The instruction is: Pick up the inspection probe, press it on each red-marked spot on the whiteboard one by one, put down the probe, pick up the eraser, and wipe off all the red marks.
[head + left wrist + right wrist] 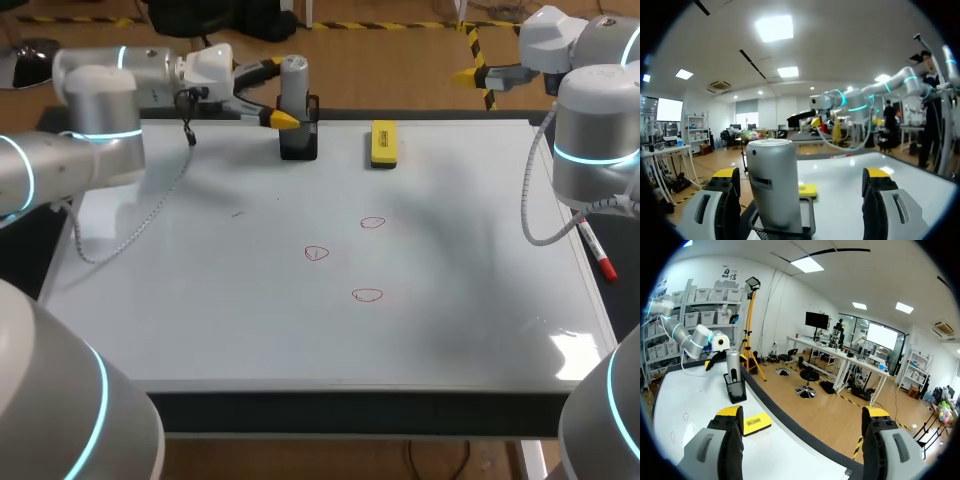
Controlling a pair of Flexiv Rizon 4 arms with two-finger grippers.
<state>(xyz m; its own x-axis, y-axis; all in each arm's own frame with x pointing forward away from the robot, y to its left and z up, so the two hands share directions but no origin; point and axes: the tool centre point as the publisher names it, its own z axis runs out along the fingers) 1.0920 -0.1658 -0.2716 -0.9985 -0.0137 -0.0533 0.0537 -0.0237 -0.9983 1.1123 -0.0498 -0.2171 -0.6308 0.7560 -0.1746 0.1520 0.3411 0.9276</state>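
The whiteboard [200, 330] carries three red marks [316, 253] grouped mid-board, well in from every edge. A red marker [597, 250] lies along the right edge. At the far edge the probe [293, 80] stands upright in its black holder [298, 142], with the yellow eraser [383, 143] near it on the right, not touching. The left gripper [801, 175] flanks the probe, jaws apart and not clamped. The right gripper [802, 412] hangs beyond the far right corner, jaws wide apart.

The dark table [340, 412] has a black front edge, with overhead light glaring near its right front corner.
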